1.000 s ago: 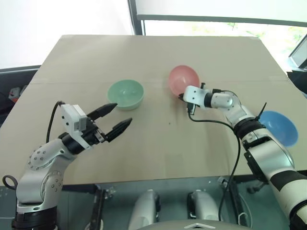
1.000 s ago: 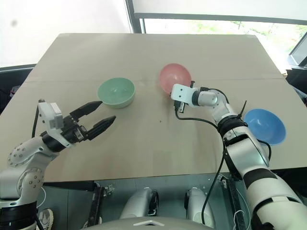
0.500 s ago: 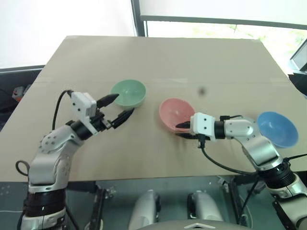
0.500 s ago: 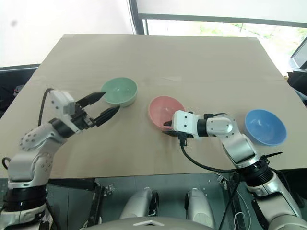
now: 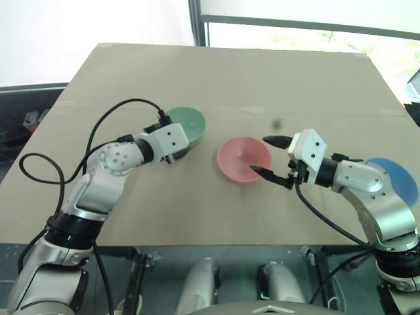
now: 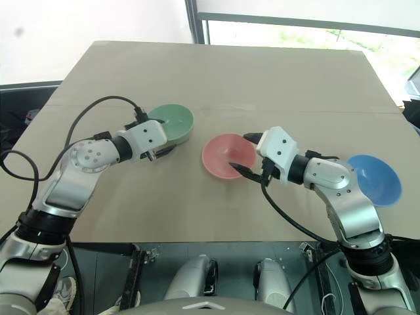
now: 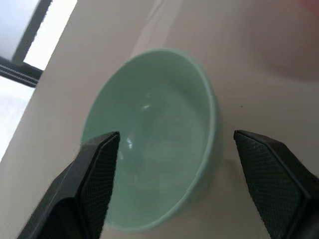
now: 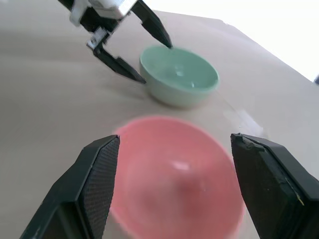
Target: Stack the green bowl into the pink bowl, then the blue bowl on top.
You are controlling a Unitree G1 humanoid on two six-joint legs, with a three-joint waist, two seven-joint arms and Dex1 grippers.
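The green bowl (image 5: 189,123) stands upright left of the table's middle. My left gripper (image 8: 157,64) is open at its near rim, one finger above the inside and the other outside the wall; in the left wrist view the bowl (image 7: 154,134) lies between the fingers. Just right of it sits the pink bowl (image 5: 241,159), upright. At its right rim my right gripper (image 5: 261,154) hovers open with nothing in it. The blue bowl (image 6: 377,178) rests at the table's right edge, partly behind my right arm.
The tan table (image 5: 230,79) has bare room at the back and along the front. Black cables loop from both wrists, the left cable (image 5: 125,108) arching over the table's left side. A window frame (image 5: 198,20) stands beyond the far edge.
My right gripper brought the pink bowl from the back toward the middle, set it down and opened. My left gripper reached forward to the green bowl's rim and rolled.
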